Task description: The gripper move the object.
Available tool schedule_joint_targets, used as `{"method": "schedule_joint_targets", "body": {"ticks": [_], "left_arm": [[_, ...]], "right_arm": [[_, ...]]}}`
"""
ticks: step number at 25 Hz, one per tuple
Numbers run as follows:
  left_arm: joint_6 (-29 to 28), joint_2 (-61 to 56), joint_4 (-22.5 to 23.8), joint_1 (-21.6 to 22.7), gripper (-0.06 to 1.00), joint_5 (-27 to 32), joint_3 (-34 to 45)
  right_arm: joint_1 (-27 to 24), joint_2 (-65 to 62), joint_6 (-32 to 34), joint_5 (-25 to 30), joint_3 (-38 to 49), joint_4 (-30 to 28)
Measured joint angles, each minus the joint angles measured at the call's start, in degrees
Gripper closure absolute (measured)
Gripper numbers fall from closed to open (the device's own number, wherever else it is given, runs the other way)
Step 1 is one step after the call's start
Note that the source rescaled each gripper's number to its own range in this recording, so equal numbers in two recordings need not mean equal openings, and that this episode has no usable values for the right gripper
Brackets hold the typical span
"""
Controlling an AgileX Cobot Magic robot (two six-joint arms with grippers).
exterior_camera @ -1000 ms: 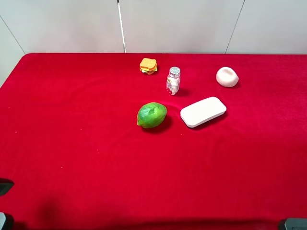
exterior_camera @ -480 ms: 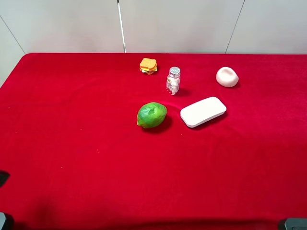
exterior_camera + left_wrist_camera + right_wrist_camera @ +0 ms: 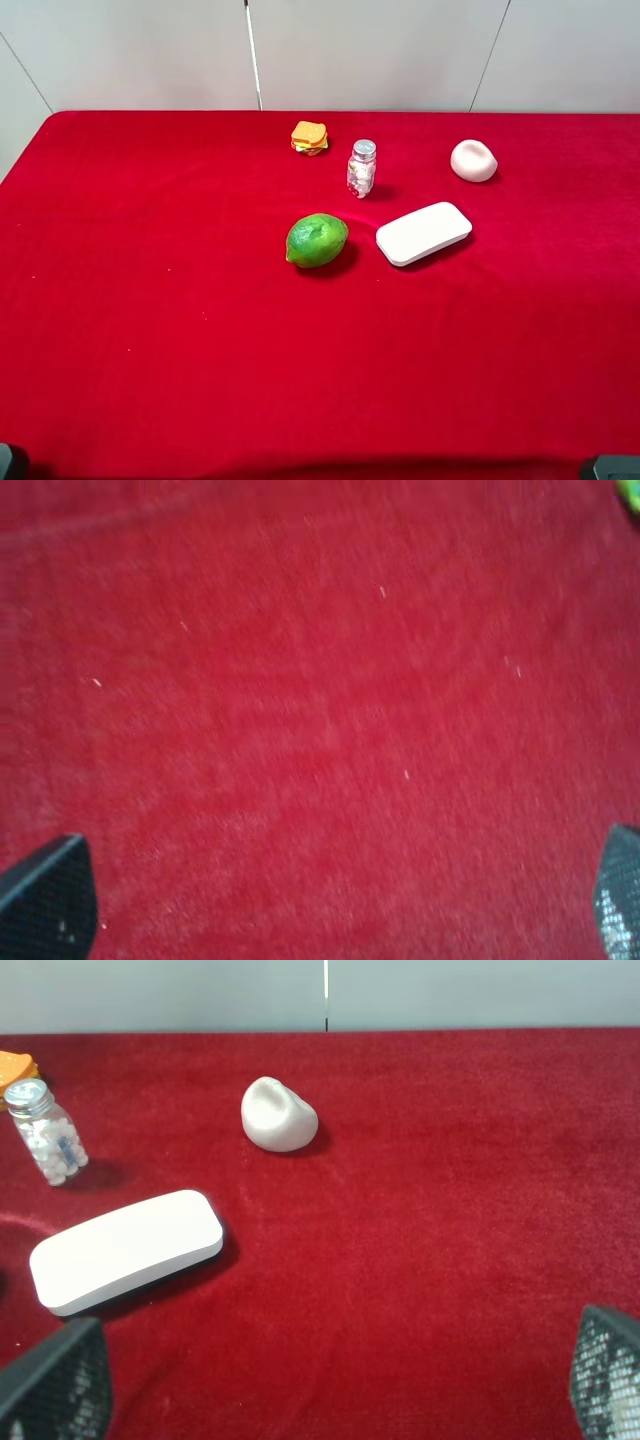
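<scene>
The object, a glossy green lime-like fruit (image 3: 317,241), lies near the middle of the red table (image 3: 150,300). Only a sliver of it shows at the edge of the left wrist view (image 3: 634,494). My left gripper (image 3: 330,900) is open and empty over bare red cloth, its dark fingertips (image 3: 45,900) far apart. My right gripper (image 3: 330,1380) is open and empty, with its fingertips (image 3: 610,1375) at the frame corners. Both grippers are well short of the fruit. In the exterior high view neither gripper's fingers show.
A white flat rounded block (image 3: 424,233) (image 3: 125,1250) lies right of the fruit. A small pill bottle (image 3: 361,169) (image 3: 45,1132), an orange toy sandwich (image 3: 309,137) and a pale pink lump (image 3: 473,160) (image 3: 278,1115) stand towards the back. Dark arm parts (image 3: 610,467) sit at the bottom corners.
A dark part of the left arm at the left edge of the exterior high view has slid out of sight. The fruit and other objects have not moved.
</scene>
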Motion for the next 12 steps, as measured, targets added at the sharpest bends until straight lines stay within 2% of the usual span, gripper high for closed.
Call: {"method": "schedule_joint_targets", "body": {"ticks": [4,12], "left_arm": [[0.0,-4.73,-0.07,1.7,-0.06,0.05,0.0],[0.0,-10.18,-0.14,1.7,-0.06,0.11,0.0]], "right_arm": [[0.0,0.0,0.0,0.0,0.0,0.0],[0.0,0.0,0.0,0.0,0.0,0.0]]}}
